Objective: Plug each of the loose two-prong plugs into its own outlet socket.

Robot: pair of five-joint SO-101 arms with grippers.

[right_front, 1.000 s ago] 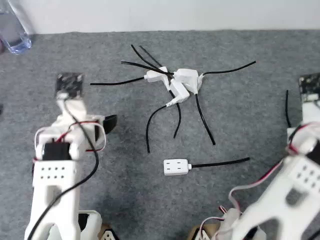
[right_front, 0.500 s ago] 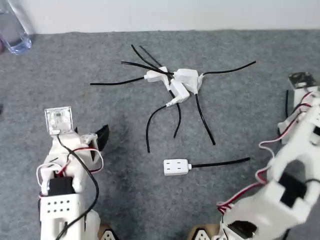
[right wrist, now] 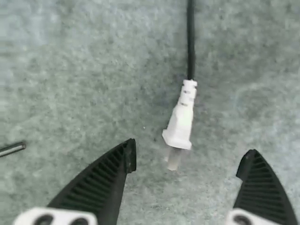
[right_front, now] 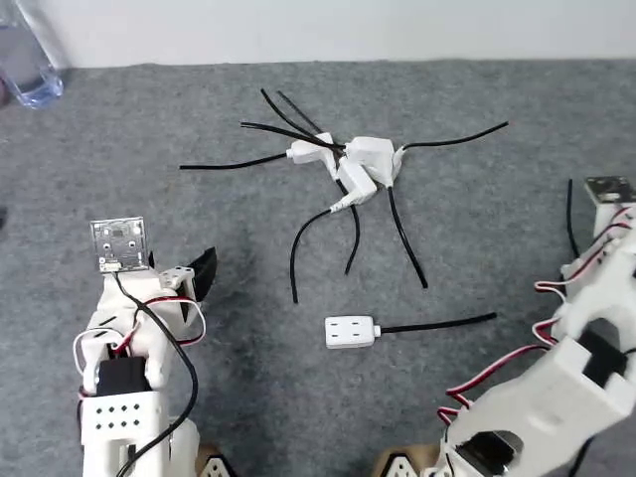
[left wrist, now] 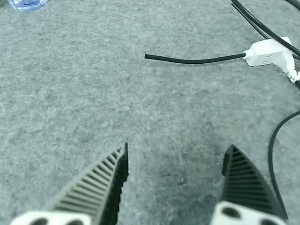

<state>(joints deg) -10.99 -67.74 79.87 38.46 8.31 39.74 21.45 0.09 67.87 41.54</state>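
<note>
A loose white two-prong plug (right wrist: 180,125) on a black cord (right wrist: 190,37) lies on the grey carpet, prongs toward my right gripper (right wrist: 190,149). That gripper is open and hovers over the plug, which sits between and just beyond the fingertips. Part of this cord (right_front: 569,214) shows beside the right arm (right_front: 586,348) in the high view. My left gripper (left wrist: 177,149) is open over bare carpet at the near left. A single white outlet socket (right_front: 350,331) lies in the near middle. A tangle of white sockets and plugs (right_front: 353,164) lies farther back, and one of them (left wrist: 267,52) appears in the left wrist view.
Black cords (right_front: 298,248) fan out from the tangle in several directions. The single socket's cord (right_front: 437,323) runs toward the right arm. A clear plastic bottle (right_front: 25,60) stands at the far left corner. A white wall (right_front: 348,30) closes off the back.
The left arm has drawn back toward its base and now holds nearly still. The right arm has changed posture and its wrist has shifted slightly nearer at the right edge.
</note>
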